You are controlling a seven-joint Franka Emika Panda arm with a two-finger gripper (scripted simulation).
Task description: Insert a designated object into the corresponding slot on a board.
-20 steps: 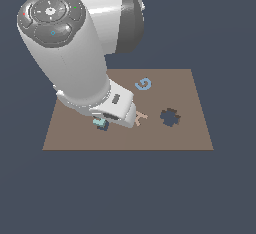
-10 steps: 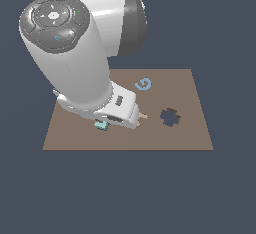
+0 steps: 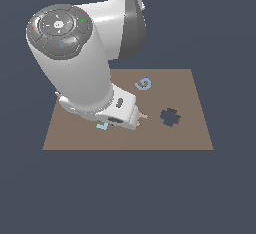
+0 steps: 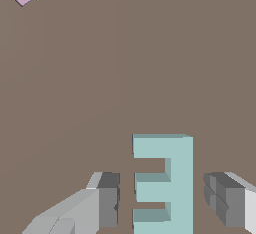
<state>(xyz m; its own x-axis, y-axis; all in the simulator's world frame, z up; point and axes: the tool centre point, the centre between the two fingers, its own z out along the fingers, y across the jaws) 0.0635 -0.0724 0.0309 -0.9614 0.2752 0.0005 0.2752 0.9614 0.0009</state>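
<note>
Only one brown board (image 3: 192,128) lies under the arm, with one cross-shaped cutout (image 3: 170,117), one blue G (image 3: 143,84) and one teal E block (image 4: 165,183). Spread wide, the tool (image 4: 167,198) straddles the E flat on the board, neither finger (image 4: 107,198) touching it.

Matt, untextured brown board (image 3: 190,128), its face evenly flat in the wrist view. Pale teal E block (image 4: 167,183): smooth, matt, plastic-like, with slightly darker side faces. Fingers (image 4: 107,200): dull grey, faceted and unpolished. Arm casing (image 3: 85,78): smooth white shell with soft sheen; joint cap (image 3: 59,28) satin dark grey.
</note>
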